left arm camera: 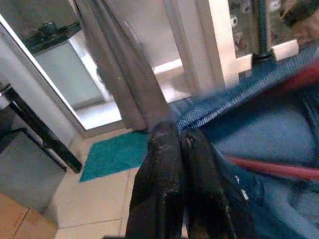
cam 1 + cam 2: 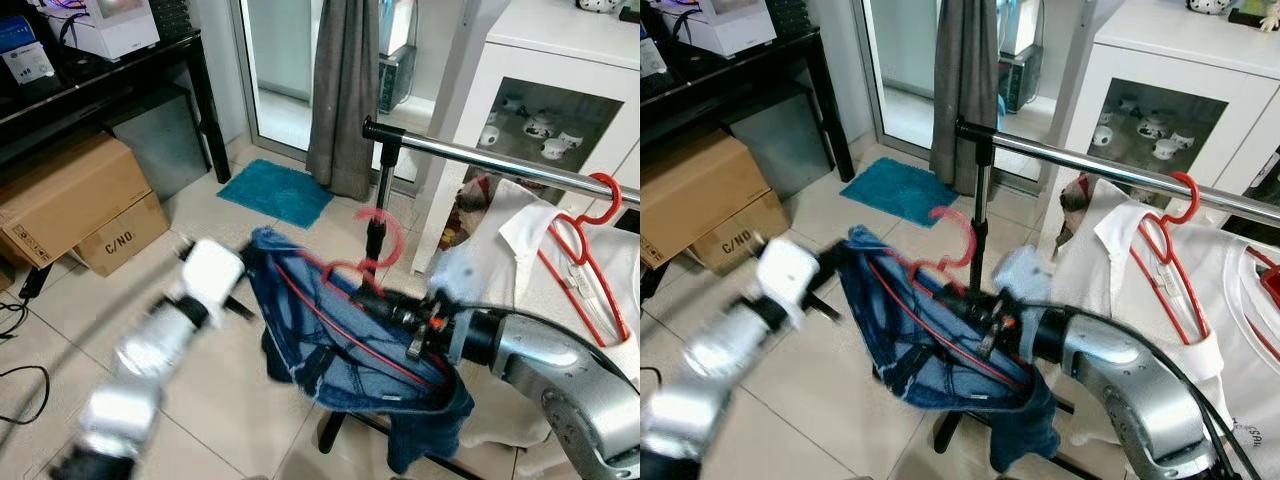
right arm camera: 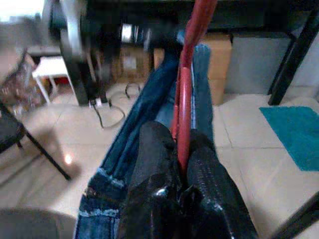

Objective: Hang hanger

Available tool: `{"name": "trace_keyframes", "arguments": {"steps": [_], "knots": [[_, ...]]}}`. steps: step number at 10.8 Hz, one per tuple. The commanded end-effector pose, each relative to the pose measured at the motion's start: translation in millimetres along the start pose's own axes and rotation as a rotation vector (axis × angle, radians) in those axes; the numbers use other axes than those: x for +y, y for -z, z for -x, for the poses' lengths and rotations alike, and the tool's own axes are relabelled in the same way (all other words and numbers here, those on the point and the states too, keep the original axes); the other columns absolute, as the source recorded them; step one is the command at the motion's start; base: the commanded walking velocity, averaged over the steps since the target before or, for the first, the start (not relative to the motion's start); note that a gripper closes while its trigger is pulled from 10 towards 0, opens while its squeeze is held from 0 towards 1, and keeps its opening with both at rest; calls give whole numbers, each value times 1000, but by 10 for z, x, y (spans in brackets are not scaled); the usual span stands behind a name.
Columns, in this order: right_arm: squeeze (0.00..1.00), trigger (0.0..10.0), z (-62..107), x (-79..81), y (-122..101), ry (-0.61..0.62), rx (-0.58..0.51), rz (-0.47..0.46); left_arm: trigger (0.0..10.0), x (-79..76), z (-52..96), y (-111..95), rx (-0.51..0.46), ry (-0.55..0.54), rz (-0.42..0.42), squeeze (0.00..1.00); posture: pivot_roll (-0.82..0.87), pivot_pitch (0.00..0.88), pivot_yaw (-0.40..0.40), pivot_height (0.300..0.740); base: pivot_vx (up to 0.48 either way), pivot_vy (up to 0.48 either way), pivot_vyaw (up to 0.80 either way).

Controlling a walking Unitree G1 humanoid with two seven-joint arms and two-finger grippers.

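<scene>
Left end effector [image 2: 243, 262], its arm blurred, has both fingers pressed together on the upper edge of the jeans [image 2: 340, 350], at the garment's left end; the left wrist view shows the two black fingers [image 1: 164, 169] closed tight with the blue denim edge beside them. To its right, the red hanger [image 2: 372, 262] runs through the jeans, hook up in the air just in front of the rack's upright post. Right end effector [image 2: 368, 300] is clamped on the hanger's red wire just below the hook, as the right wrist view shows plainly.

Denim looks heavy and limp, so it will likely sag and drag the thin wire hanger down on one side; the wire itself seems stiff but smooth, and may twist in the fingers. Holding at the neck under the hook seems the soundest place, leaving the hook free for the rail [image 2: 480, 160].

Count: one pair of jeans, one hanger in hand, at least two more red hangers [image 2: 590, 250] already on the rail carrying white shirts [image 2: 520, 250], one rail, two cardboard boxes [image 2: 70, 195] at the far left.
</scene>
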State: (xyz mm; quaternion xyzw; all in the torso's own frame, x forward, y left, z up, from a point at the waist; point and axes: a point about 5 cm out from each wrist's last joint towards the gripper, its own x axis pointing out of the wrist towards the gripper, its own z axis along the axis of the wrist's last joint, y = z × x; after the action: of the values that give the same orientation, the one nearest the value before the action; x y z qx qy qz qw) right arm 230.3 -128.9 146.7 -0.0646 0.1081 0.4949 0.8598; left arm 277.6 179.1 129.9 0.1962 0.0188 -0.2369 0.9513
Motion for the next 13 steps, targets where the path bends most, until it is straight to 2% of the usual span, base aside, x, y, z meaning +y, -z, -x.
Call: {"name": "trace_keyframes", "arguments": {"steps": [1,2,3,4,6,7,8,9,10,12,13], "knots": [[0,0,-3,-8,34,-7,22,26,0,144,11,-39,21,-8,29,0,-45,0,31,740,0,0,0],[0,0,-1,8,144,-21,88,48,0,233,3,-164,12,40,97,0,-41,0,40,740,0,0,0],[0,0,35,32,252,-36,137,54,0,406,40,-266,5,17,130,0,-37,0,45,740,0,0,0],[0,0,77,30,331,-29,150,32,0,651,89,-337,-18,-84,175,0,-29,0,46,740,0,0,0],[0,0,120,0,402,-9,103,-50,0,1004,212,-328,-7,-229,183,0,-21,0,46,740,0,0,0],[0,0,136,-29,443,-6,60,-98,0,1215,314,-302,-6,-331,225,0,-10,0,44,740,0,0,0],[0,0,108,-22,423,-14,10,-129,0,1210,321,-250,2,-332,278,0,-4,0,43,740,0,0,0],[0,0,43,-26,325,-6,-109,-194,0,1073,314,-55,79,-294,308,0,1,0,42,740,0,0,0],[0,0,-5,-47,227,17,-198,-239,0,912,297,57,129,-227,304,0,2,0,39,740,0,0,0],[0,0,-151,-125,7,103,-385,-329,0,240,169,132,163,88,341,0,-1,0,34,740,0,0,0],[0,0,-211,-150,-23,139,-405,-342,0,43,130,155,172,157,347,0,-5,0,37,740,0,0,0]]}}
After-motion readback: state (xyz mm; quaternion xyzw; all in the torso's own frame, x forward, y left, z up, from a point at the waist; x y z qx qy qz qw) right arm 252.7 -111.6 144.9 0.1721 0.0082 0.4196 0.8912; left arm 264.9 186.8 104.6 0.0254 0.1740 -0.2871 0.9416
